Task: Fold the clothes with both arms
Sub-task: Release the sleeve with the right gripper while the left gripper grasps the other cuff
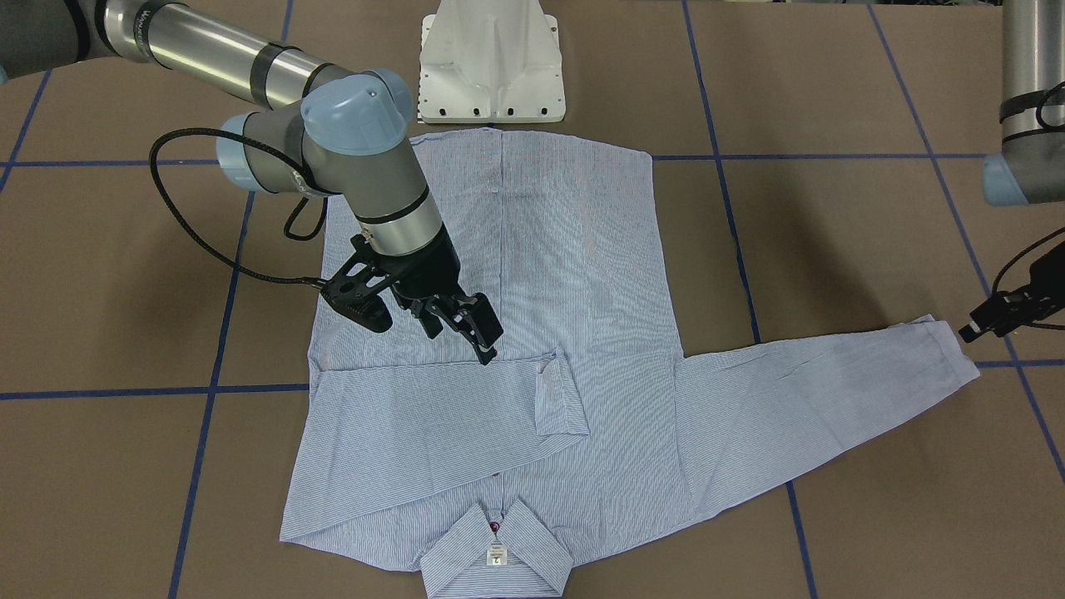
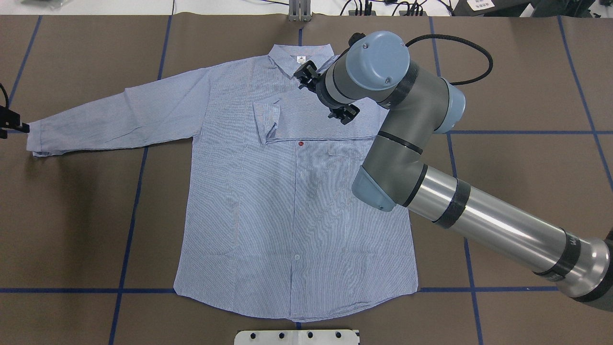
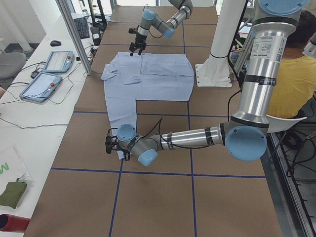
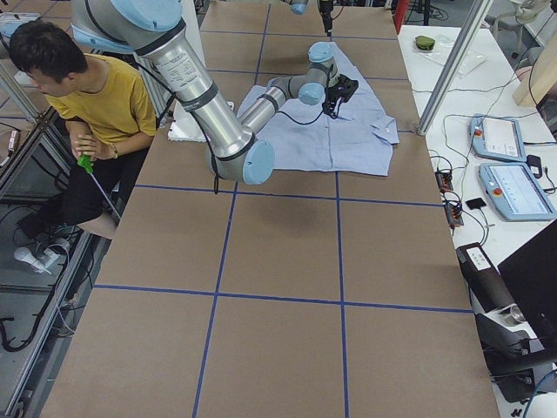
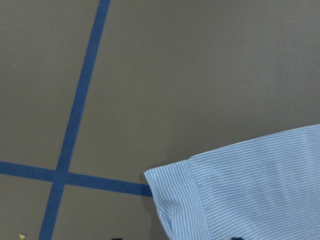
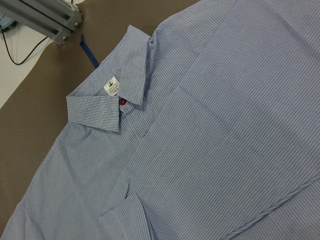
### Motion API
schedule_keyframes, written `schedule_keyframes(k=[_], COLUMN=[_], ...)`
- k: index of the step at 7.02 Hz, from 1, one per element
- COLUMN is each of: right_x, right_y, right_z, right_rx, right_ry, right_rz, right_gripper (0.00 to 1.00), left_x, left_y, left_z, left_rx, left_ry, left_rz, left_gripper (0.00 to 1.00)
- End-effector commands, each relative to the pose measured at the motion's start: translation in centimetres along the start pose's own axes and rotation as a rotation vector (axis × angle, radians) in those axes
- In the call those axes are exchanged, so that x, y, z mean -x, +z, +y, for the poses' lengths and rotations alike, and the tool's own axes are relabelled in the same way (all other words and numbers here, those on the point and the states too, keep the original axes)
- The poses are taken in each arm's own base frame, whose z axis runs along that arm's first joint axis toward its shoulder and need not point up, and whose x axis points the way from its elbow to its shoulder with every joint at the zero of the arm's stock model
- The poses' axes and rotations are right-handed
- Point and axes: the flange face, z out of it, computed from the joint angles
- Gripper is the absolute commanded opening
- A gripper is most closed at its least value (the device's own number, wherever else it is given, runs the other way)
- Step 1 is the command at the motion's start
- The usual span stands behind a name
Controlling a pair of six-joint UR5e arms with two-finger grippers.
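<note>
Currently right arm (image 2: 421,143) bent over shirt (image 2: 287,206), gripper (image 1: 463,337) tilted toward folded sleeve (image 1: 416,416).

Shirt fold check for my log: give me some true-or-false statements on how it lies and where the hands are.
1. The shirt lies flat, buttons up. True.
2. Both sleeves are folded across the chest. False: one folded sleeve lies across it; the other sleeve stretches out to the robot's left.
3. The right hand grips the collar. False: it hangs by the folded sleeve's edge, away from the collar.
4. The left hand is beside the outstretched cuff. True.
</note>
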Motion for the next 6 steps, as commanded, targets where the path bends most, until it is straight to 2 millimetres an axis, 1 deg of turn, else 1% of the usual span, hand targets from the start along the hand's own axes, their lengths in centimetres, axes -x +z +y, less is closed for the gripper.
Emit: schedule_keyframes(k=[1,5,6], right_x=[0.0,-0.1,-0.2], right_y=[0.0,0.0,0.1], right_z=[-0.1,-0.1,-0.1], right_rx=[-0.002,-0.002,-0.002], right_ry=[0.001,0.001,0.001], right_rz=[0.001,0.001,0.003], right_gripper=[1.00,1.00,1.00], left_x=[-0.4,-0.8,-0.7], left_y=[0.8,2.1,2.1], left_z=[0.5,1.4,1.5], left_rx=[0.014,0.041,0.043], left_ry=[0.011,0.021,0.021], left_rz=[0.002,-0.002,-0.003], left_gripper=[0.62,0.51,0.43])
